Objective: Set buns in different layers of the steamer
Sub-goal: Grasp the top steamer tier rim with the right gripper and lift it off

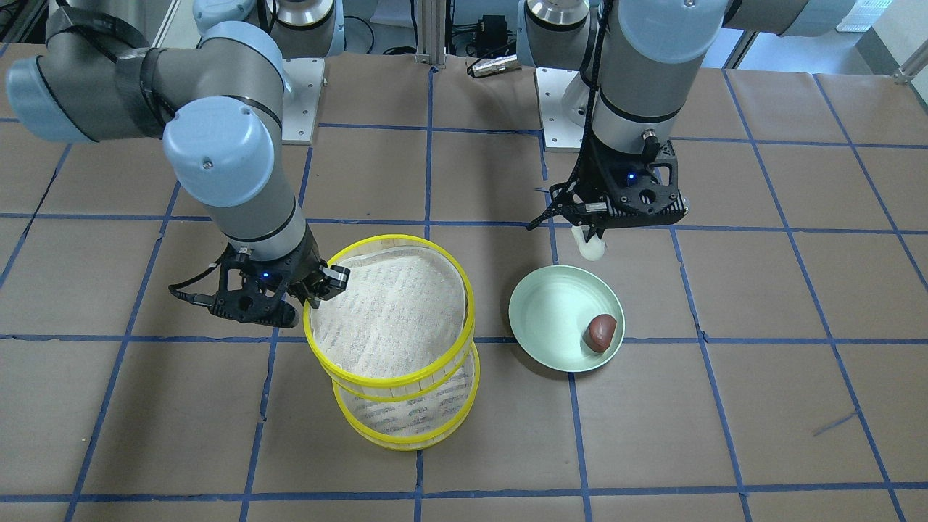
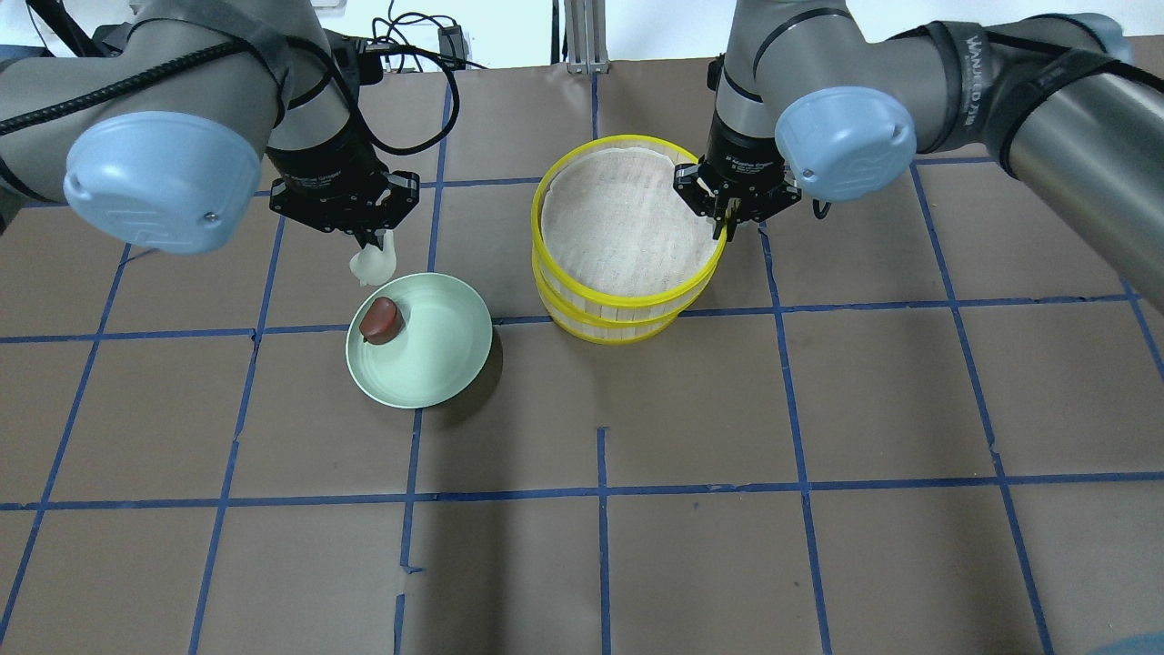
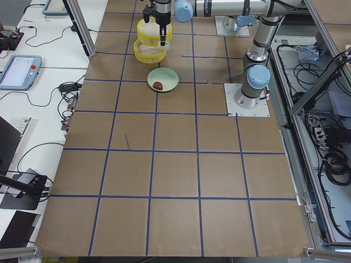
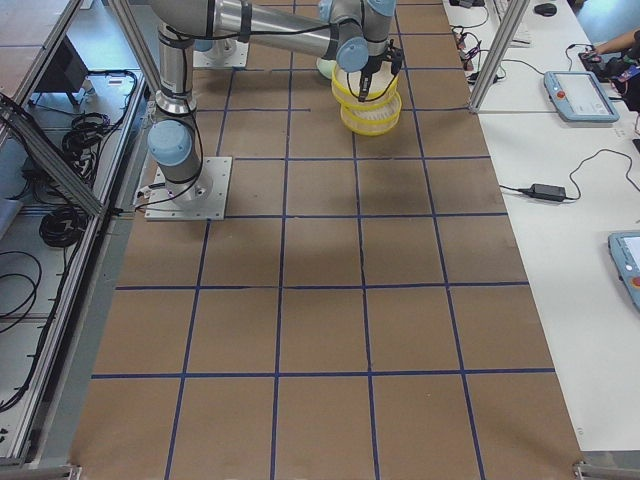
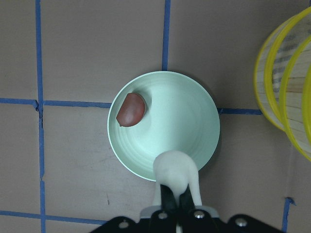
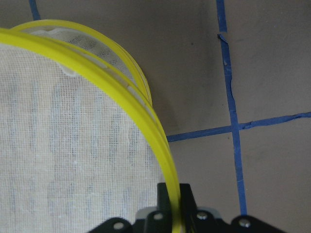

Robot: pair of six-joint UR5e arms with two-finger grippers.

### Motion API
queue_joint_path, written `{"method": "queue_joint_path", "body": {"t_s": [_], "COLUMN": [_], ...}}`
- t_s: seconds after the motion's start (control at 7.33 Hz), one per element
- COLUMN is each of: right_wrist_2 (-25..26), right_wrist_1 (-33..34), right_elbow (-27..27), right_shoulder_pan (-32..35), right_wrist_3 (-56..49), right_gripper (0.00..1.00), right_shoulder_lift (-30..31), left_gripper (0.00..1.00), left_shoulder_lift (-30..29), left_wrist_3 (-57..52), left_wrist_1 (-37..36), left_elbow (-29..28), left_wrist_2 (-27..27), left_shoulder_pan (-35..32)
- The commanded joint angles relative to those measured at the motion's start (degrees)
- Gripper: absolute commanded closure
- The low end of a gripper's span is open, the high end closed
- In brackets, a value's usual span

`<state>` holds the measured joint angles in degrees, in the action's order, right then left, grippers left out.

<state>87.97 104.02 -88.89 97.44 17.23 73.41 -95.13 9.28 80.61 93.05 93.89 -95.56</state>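
My left gripper [image 1: 590, 233] [image 2: 374, 247] is shut on the white bun [image 1: 591, 246] [image 2: 372, 266] [image 5: 176, 174] and holds it in the air over the near edge of the pale green plate [image 1: 549, 313] [image 2: 429, 357] [image 5: 181, 127]. The reddish-brown bun [image 1: 601, 332] [image 2: 380, 318] [image 5: 130, 110] lies on that plate. My right gripper [image 1: 323, 284] [image 2: 724, 216] [image 6: 172, 195] is shut on the yellow rim of the upper steamer tray [image 1: 395, 312] [image 2: 626, 223]. It holds the tray raised and shifted off the lower steamer tray [image 1: 415, 419] [image 2: 602, 327]. Both trays' visible mesh is empty.
The table is covered in brown paper with a blue tape grid [image 2: 600, 491]. Both arm bases [image 1: 551, 109] stand at the robot's side of the table. The plate sits about a hand's width to the robot's left of the steamer stack.
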Motion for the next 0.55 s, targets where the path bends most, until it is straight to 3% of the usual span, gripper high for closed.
{"method": "queue_joint_path", "body": {"t_s": [0.0, 0.41], "right_wrist_2": [-0.2, -0.3], "right_wrist_1": [-2.8, -4.5], "right_elbow": [1.8, 2.8], "right_shoulder_pan": [-3.2, -8.2], "right_wrist_3": [-1.9, -6.5], "right_gripper": [0.99, 0.99], "right_shoulder_lift": [1.4, 1.6], "left_gripper": [0.94, 0.94], "left_shoulder_lift": [-3.1, -10.6], "left_wrist_3": [1.4, 4.1], "left_wrist_1": [-4.4, -14.6], "left_elbow": [0.2, 0.2], "left_wrist_2": [-3.3, -8.8], "left_shoulder_pan": [-0.2, -1.9]}}
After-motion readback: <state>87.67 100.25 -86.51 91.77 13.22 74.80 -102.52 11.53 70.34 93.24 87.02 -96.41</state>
